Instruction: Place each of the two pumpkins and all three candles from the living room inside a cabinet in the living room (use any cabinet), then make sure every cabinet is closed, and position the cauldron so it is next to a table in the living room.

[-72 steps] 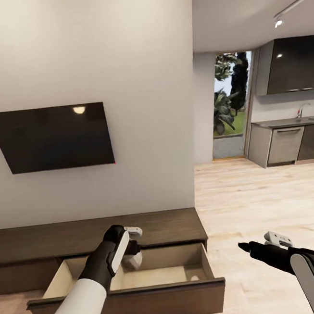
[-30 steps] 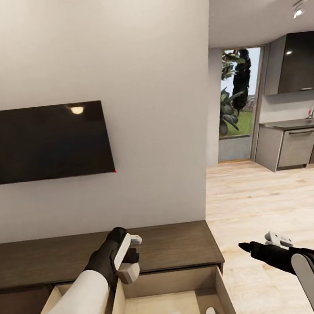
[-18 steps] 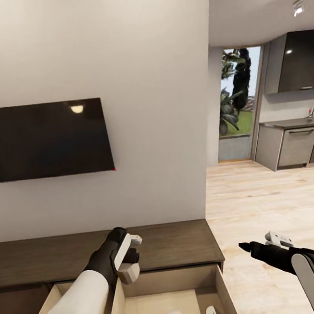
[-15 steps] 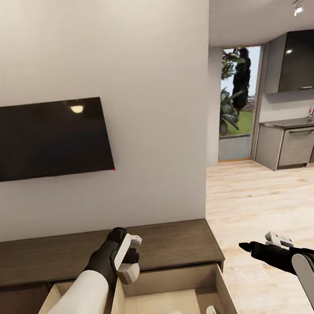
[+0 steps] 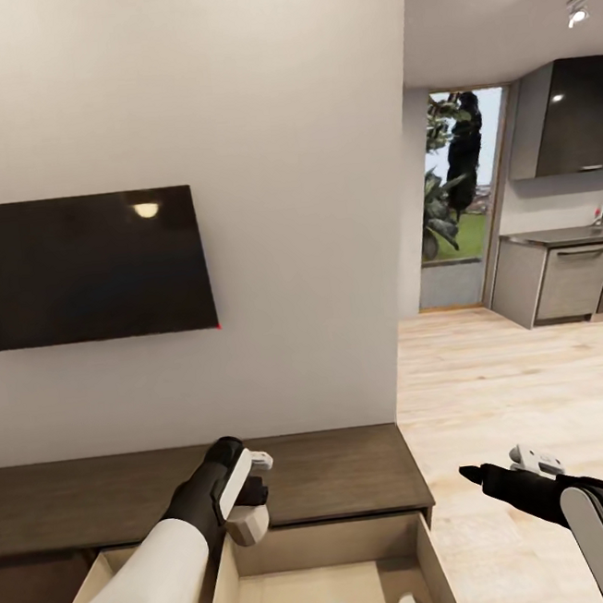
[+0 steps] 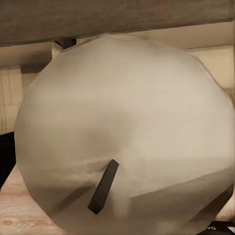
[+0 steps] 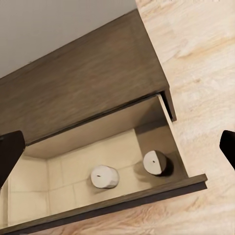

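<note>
Left gripper clamped on pale stubby candle, dark wick, above open drawer

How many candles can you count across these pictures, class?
3. Two candles stand in the open drawer: one mid-floor, one nearer its end wall. The third is in the left claw.

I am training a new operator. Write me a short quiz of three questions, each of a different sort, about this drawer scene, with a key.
1. True or false: the drawer of the cabinet is open.
2. How many candles lie inside the drawer? A one, B two, C four.
3. Fill in: the left gripper holds a ____ above the drawer.

Key: 1 true. 2 B. 3 candle; the right gripper is open and holds nothing.
</note>
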